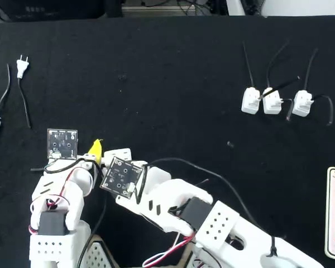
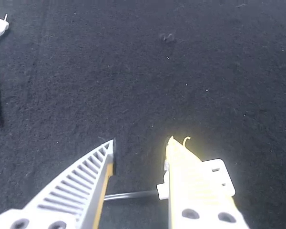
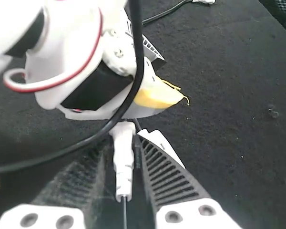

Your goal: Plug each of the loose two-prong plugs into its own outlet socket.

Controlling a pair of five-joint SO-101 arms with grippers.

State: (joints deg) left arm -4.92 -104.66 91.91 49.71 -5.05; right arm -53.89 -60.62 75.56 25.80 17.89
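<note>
The right arm's [image 1: 173, 198] jaws clamp a white two-prong plug [image 3: 123, 160], seemingly offering it to the left arm's [image 1: 64, 192] parted jaws.

Left gripper [image 2: 141, 140] fingers spread; right gripper [image 3: 125, 139] fingers clamp a plug [image 3: 123, 167], wrists close together

**Diffuse light on a matte black table**

High view: the black table cloth [image 1: 173, 72] reflects little and shows no distinct shadows, while the white arm housing [image 1: 167, 195] reads bright. Left wrist view: the yellow finger [image 2: 195, 186] glares toward its tip. Right wrist view: the white plug [image 3: 123, 155] stands bright against surrounding shade.
</note>
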